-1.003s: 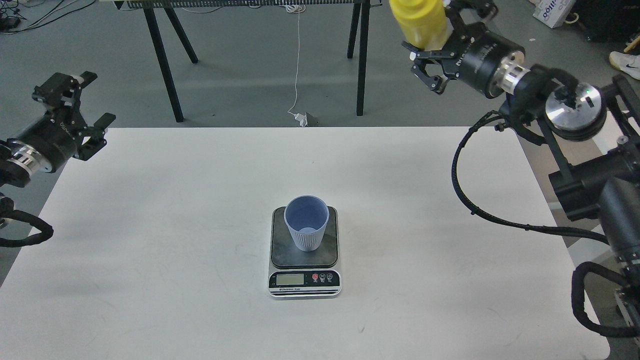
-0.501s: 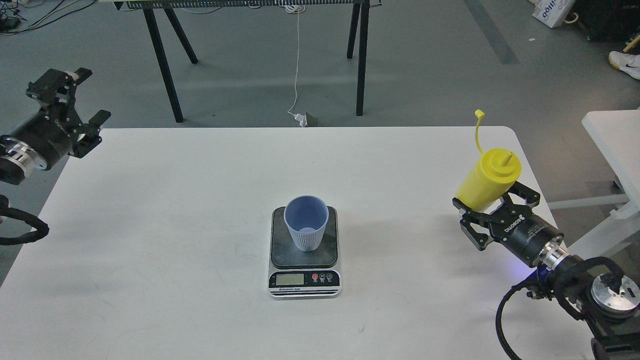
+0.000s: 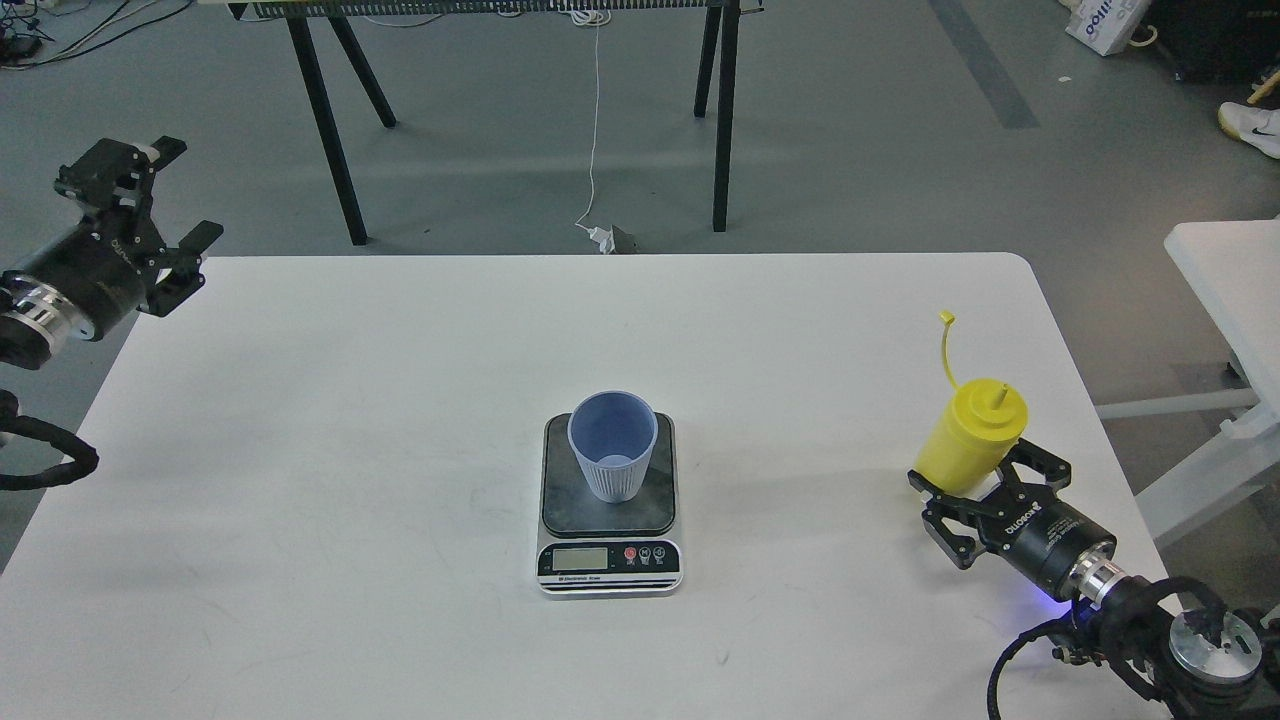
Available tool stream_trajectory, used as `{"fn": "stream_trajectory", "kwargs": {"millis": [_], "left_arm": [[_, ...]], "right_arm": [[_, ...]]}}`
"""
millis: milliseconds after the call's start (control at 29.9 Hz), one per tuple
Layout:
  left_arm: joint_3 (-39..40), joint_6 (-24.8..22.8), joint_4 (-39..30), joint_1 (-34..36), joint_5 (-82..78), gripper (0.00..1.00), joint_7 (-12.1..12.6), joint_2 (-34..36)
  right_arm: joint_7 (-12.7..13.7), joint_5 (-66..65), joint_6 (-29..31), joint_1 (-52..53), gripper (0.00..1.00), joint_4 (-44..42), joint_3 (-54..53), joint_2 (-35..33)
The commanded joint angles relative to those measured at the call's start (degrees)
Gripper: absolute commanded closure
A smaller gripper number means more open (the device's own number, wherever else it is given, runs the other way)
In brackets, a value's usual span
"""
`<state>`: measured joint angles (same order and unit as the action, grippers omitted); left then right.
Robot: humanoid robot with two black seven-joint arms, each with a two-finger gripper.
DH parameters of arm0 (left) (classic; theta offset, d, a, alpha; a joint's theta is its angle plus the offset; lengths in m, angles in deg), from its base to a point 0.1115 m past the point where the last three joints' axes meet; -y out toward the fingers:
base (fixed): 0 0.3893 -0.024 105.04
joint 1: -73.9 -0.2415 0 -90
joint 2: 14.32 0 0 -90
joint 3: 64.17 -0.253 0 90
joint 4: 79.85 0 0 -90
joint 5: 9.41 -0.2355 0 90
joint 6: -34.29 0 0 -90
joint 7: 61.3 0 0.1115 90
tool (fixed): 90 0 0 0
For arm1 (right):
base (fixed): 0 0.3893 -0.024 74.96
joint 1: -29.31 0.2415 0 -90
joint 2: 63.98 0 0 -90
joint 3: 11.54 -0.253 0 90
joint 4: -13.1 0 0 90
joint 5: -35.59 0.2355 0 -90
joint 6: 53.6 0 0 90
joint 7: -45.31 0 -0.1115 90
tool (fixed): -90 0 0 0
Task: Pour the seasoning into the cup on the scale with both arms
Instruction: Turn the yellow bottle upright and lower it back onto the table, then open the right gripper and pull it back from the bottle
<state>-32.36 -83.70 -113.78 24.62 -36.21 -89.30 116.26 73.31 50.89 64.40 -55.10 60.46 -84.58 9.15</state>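
The light-blue cup (image 3: 612, 445) stands upright on the dark platform of the scale (image 3: 609, 566), at the middle of the white table (image 3: 350, 450). The yellow seasoning bottle (image 3: 972, 436) is upright near the table's right front edge, nozzle up, its cap strap sticking up on the left. My right gripper (image 3: 975, 480) is shut on the bottle's lower part, well to the right of the cup. I cannot tell if the bottle's base touches the table. My left gripper (image 3: 185, 192) is open and empty, beyond the table's far left corner.
Black trestle legs (image 3: 335, 150) and a white cable (image 3: 596, 120) stand on the floor behind the table. A second white table (image 3: 1225, 280) is off to the right, close to my right arm.
My right arm has brought the bottle down from high at the far right to low over the table's right front. The left gripper has barely moved. Cup and scale are unchanged.
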Motion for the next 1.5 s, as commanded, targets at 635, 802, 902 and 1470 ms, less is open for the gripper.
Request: {"fn": "stream_trajectory", "kwargs": {"millis": [635,802,902,1470], "left_arm": [[0.0,0.0,0.0,-0.11,-0.09,0.01,0.01,-0.33],[0.0,0.0,0.0,-0.03,-0.1,0.0,0.01,-0.33],[0.0,0.0,0.0,-0.03,-0.18,0.01,0.01,-0.33],[-6.41,0.0,-0.7,0.06,0.26,0.0,0.01,-0.68]], "right_arm": [[0.0,0.35,0.0,-0.57,0.01,0.81,1.68,1.23],[0.0,0.52,0.0,-5.75,0.01,5.54,0.97,-2.45],[0.0,0.61,0.0,-9.35,0.01,9.76,0.8,-7.11],[0.0,0.08,0.0,14.78,0.01,9.79,-8.44,-13.9]]}}
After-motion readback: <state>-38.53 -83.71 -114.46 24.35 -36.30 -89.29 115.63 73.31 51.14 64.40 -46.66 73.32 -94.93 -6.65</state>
